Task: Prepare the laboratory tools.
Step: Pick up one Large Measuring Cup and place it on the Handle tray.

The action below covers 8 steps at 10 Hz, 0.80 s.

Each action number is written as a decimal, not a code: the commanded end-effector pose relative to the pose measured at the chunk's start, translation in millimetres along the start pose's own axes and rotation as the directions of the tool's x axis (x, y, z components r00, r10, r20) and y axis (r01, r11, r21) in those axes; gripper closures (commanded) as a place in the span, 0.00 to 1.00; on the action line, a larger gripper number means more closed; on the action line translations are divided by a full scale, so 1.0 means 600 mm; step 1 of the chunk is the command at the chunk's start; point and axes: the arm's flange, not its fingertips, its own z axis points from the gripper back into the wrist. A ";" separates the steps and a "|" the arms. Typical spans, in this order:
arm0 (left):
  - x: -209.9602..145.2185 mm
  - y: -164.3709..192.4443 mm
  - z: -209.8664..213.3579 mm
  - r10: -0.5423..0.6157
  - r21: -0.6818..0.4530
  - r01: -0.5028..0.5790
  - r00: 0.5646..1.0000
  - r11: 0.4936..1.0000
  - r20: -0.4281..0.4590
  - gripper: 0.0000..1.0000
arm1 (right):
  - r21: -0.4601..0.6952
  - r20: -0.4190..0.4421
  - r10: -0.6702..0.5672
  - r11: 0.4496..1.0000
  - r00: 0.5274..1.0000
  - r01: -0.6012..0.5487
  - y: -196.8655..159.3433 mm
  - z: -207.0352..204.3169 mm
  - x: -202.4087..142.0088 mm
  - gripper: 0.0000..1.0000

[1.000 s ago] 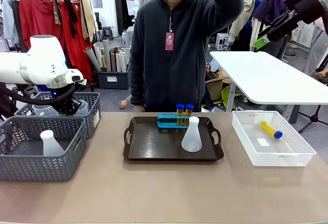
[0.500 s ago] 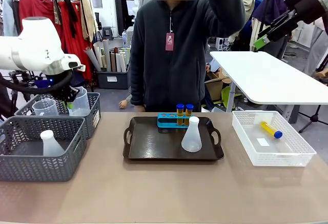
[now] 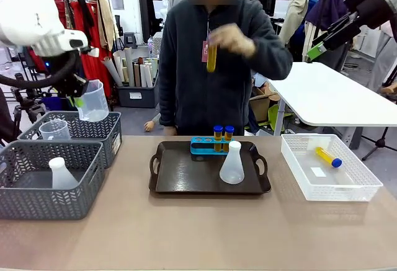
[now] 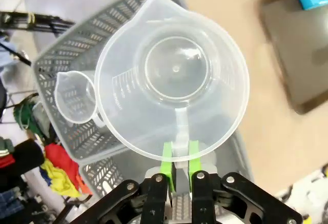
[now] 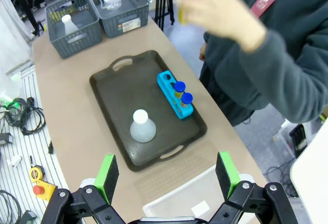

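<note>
Partway: translucent white conical flask [image 3: 231,167] and two blue-capped amber tubes [image 3: 223,133] stand on the dark brown handled tray [image 3: 186,175] mid-worktop, while the left end effector [image 4: 177,152], clamped on the handle of the clear plastic measuring jug [image 4: 171,75], holds it above the grey mesh basket [image 3: 111,141] by the left edge, unplaced, and the right end effector [image 5: 167,174] gapes wide, empty.
</note>
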 end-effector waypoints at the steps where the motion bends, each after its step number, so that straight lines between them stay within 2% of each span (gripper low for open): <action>1: 0.003 0.004 0.040 -0.042 -0.040 0.042 0.999 0.998 0.006 1.00 | 0.003 0.007 0.007 1.000 1.000 -0.007 0.001 0.001 0.002 0.00; 2: 0.002 0.001 0.055 -0.058 -0.015 0.058 0.998 0.998 -0.022 1.00 | 0.003 0.007 0.007 1.000 1.000 -0.007 0.001 0.001 0.002 0.00; 5: -0.004 -0.004 0.074 -0.101 -0.033 0.101 0.995 0.994 -0.004 1.00 | 0.003 0.007 0.007 1.000 1.000 -0.007 0.001 0.001 0.002 0.00; 6: 0.001 -0.009 0.070 -0.056 -0.018 0.056 0.998 0.998 -0.011 1.00 | 0.003 0.007 0.007 1.000 1.000 -0.007 0.001 0.001 0.002 0.00; 8: 0.001 -0.009 0.070 -0.056 -0.018 0.056 0.998 0.998 -0.011 1.00 | 0.003 0.007 0.007 1.000 1.000 -0.007 0.001 0.001 0.002 0.00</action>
